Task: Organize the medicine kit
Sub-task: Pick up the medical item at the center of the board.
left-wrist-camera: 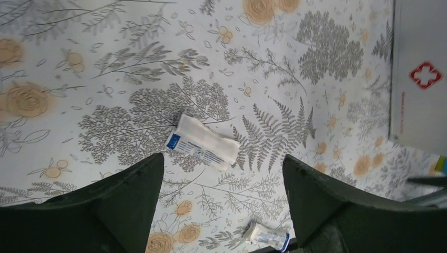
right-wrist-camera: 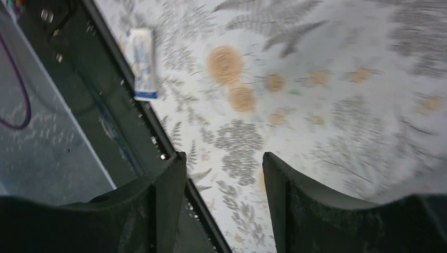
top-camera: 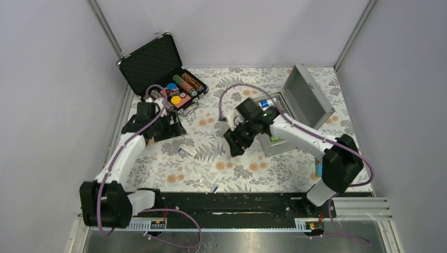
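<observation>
The medicine kit, a silver-grey metal box, stands at the right of the floral table with its hinged lid up. A blue-and-white tube and something green lie inside. In the left wrist view its grey wall shows a red cross. My left gripper hangs open above a white printed packet. My right gripper is open and empty, just left of the kit. A small white tube lies by the front rail.
An open black foam-lined case with coloured chips sits at the back left, close behind the left gripper. The black mounting rail runs along the near edge. A small blue item lies beside the right arm's base.
</observation>
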Robot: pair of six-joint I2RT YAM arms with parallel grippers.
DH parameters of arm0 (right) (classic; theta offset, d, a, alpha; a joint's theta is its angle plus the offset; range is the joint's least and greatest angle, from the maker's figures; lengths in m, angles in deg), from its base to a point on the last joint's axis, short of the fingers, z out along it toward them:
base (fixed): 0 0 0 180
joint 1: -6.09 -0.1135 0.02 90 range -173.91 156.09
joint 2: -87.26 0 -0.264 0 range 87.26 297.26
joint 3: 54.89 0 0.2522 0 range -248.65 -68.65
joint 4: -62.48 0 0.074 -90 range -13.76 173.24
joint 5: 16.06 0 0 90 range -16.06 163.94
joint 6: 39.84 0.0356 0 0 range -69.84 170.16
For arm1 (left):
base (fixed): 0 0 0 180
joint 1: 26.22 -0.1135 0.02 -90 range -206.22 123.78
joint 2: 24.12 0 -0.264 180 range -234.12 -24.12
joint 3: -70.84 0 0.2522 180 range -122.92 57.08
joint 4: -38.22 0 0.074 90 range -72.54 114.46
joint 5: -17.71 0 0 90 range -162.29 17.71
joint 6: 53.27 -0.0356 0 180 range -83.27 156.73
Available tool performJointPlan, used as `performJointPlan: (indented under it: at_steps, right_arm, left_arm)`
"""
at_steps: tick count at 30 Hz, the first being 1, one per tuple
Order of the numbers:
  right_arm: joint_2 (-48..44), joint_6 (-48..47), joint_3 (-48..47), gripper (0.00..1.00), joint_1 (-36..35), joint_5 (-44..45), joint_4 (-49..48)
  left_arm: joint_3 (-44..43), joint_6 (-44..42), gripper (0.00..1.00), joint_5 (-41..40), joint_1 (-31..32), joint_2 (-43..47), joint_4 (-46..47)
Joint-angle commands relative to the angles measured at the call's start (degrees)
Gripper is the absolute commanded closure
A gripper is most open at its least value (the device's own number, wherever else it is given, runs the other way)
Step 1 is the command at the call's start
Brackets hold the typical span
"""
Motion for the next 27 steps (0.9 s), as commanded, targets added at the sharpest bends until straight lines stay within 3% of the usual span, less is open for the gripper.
performJointPlan:
  at_steps: [1, 9, 16, 27]
  right_arm:
    - [1.77, -1.02, -0.20, 0.37, -7.94, 0.76, -0.24]
    - [10.13, -2.84, -3.70, 0.32, -19.38, 7.00, -1.31]
    - [18.59, -0.20, -11.33, 0.30, -24.09, 11.31, -4.55]
    - [28.30, 2.88, -16.39, 0.33, -30.45, 18.31, -6.18]
  left_arm:
    - [6.44, 5.47, 0.18, -0.60, -4.58, 6.88, 8.77]
    - [15.30, 13.82, 0.19, 3.60, -15.18, 15.74, 17.36]
    - [15.82, 14.32, 0.16, 1.07, -15.67, 20.84, 20.02]
    - [14.88, 15.31, 0.11, -11.30, -13.30, 26.92, 21.62]
